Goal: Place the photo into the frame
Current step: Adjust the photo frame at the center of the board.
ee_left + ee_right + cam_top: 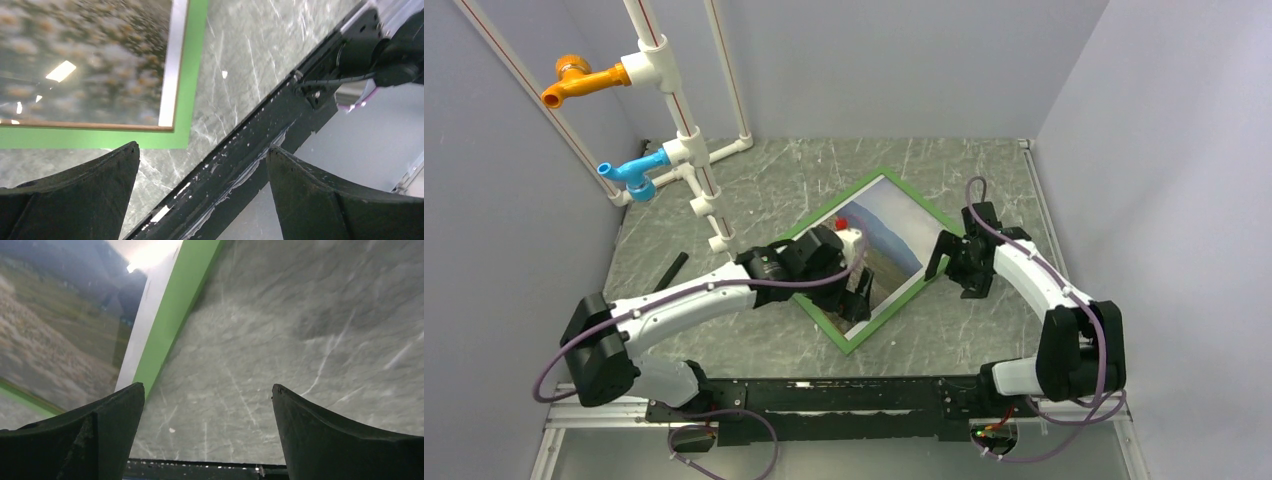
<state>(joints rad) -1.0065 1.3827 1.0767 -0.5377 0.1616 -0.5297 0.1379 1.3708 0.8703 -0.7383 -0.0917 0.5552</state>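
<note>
— Left gripper (202, 150) spread by the frame's (190, 75) near corner, right gripper (207, 390) spread beside its edge. Photo (889, 230)?
— Looks seated inside, frame flat on table (984, 180). Lift straight up, no nudging.

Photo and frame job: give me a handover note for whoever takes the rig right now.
Left gripper: open, empty, at the near corner of the frame.
Right gripper: open, empty, over the table beside the frame's right edge.
Frame: flat on the table, green face up.
Photo: inside the green border, picture up.
Done: photo looks placed.
To do: check it sits square; white strips show along two opposite sides.
</note>
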